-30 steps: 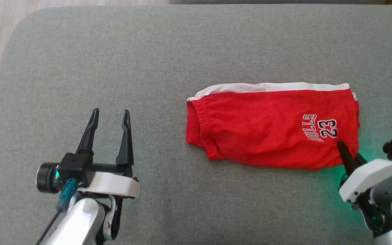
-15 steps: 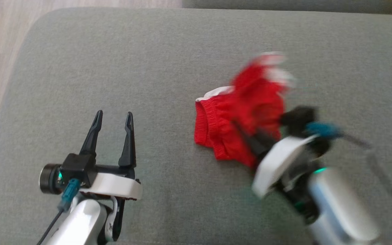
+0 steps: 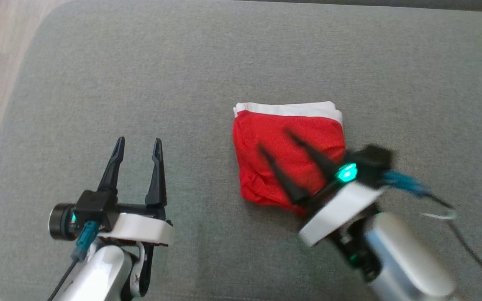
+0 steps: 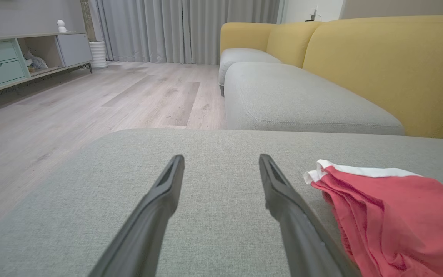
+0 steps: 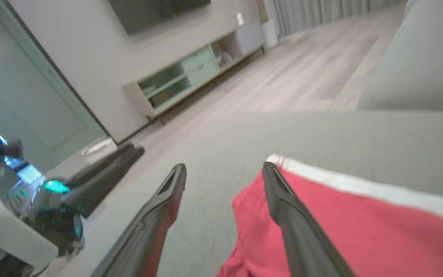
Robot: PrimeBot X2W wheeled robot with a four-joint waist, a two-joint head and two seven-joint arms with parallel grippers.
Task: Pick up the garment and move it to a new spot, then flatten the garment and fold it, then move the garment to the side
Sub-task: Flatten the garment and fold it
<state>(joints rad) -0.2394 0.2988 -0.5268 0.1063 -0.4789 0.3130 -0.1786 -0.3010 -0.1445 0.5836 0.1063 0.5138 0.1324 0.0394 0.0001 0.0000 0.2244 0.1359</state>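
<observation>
Landmark: a broad grey fabric sofa cushion [image 3: 140,62] with rounded corners, and everything here is placed against it.

Garment: red fabric shorts with a white band [image 3: 295,163], folded into a compact, nearly square packet. They lie flat on the cushion, a little right of its centre, with the white band along the edge facing the cushion's far side. The near left corner is a touch wrinkled.

Layers: from the left wrist view the shorts [image 4: 390,207] show stacked folded edges, white on top at the back.

Right end effector [image 3: 273,139]: fingers spread wide, nothing pinched! It's poised over the near half of the shorts, tips aimed toward the cushion's far left. Whether it touches the cloth, I can't tell. Its own camera has one finger [image 5: 283,200] over the red cloth [image 5: 360,223] and the other over bare cushion.

Left end effector [image 3: 138,141]: fingers spread and empty, over the cushion's near left part, well apart from the shorts.

Surroundings: a pale wood floor [image 4: 90,104] lies beyond the cushion's left edge, and a yellow upholstered sofa back [image 4: 379,69] rises past its far side.
</observation>
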